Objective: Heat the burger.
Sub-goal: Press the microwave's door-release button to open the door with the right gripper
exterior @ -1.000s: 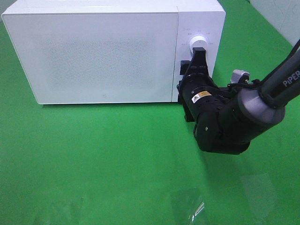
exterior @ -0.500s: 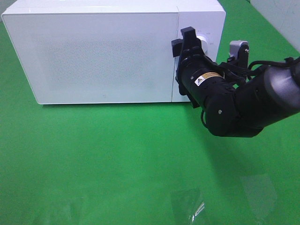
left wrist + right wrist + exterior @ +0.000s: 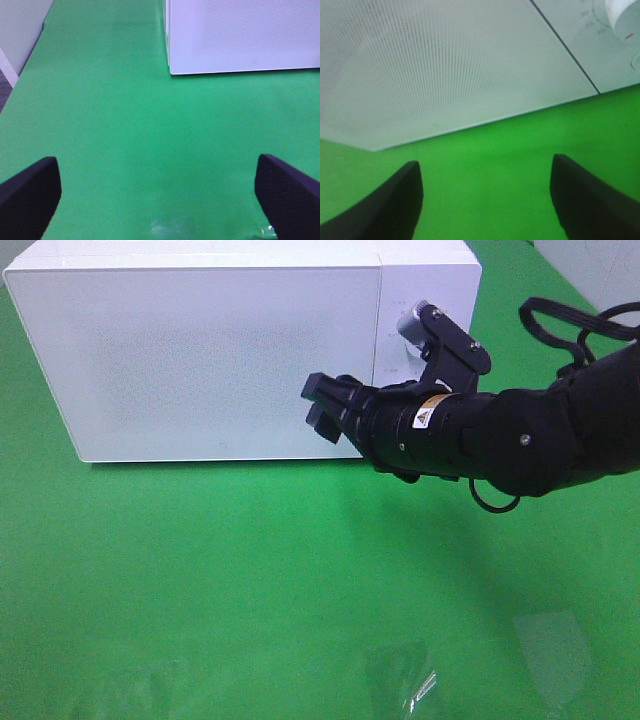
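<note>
Microwave (image 3: 200,350) door shut, inside hidden; dial (image 3: 408,324) partly behind right arm (image 3: 540,430) (markings too small to read)

The right gripper (image 3: 319,405) has left the microwave dial (image 3: 622,12) and swung leftward across the door (image 3: 200,350).

- Microwave (image 3: 445,65) control panel, beside the white knob (image 3: 622,15): small grey dial numerals (image 3: 590,21), "30" and "20" just legible.
- Door (image 3: 240,30): tiny grey logo mark (image 3: 254,61) near its lower edge, unreadable.
- Right arm (image 3: 530,430): yellow warning sticker (image 3: 425,418), print too small to read.
</note>
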Action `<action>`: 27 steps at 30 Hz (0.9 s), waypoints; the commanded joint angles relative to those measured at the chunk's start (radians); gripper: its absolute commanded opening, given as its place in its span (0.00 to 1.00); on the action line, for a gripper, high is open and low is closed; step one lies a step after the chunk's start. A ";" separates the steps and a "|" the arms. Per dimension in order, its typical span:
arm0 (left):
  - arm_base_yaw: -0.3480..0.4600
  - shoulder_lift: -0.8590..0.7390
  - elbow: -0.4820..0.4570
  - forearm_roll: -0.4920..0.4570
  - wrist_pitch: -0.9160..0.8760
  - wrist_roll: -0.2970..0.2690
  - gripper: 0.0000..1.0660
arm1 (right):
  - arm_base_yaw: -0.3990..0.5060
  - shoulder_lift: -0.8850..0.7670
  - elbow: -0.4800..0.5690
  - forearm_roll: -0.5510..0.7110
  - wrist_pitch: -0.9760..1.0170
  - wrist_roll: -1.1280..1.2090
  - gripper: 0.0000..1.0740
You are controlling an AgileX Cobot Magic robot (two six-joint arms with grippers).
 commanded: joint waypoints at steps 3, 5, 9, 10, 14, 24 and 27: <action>0.004 -0.018 -0.001 -0.001 -0.012 -0.008 0.92 | -0.005 -0.052 0.000 -0.017 0.163 -0.177 0.64; 0.004 -0.018 -0.001 -0.001 -0.012 -0.008 0.92 | -0.005 -0.080 0.000 -0.017 0.236 -0.261 0.64; 0.004 -0.018 -0.001 -0.001 -0.012 -0.008 0.92 | -0.005 -0.174 0.000 -0.017 0.478 -0.480 0.64; 0.004 -0.018 -0.001 -0.001 -0.012 -0.008 0.92 | -0.005 -0.174 0.000 -0.017 0.478 -0.480 0.64; 0.004 -0.018 -0.001 -0.001 -0.012 -0.008 0.92 | -0.005 -0.233 0.000 -0.058 0.586 -0.531 0.64; 0.004 -0.018 -0.001 -0.001 -0.012 -0.008 0.92 | -0.005 -0.421 0.000 -0.227 1.018 -0.527 0.64; 0.004 -0.018 -0.001 -0.001 -0.012 -0.008 0.92 | -0.005 -0.479 0.000 -0.227 1.166 -0.527 0.64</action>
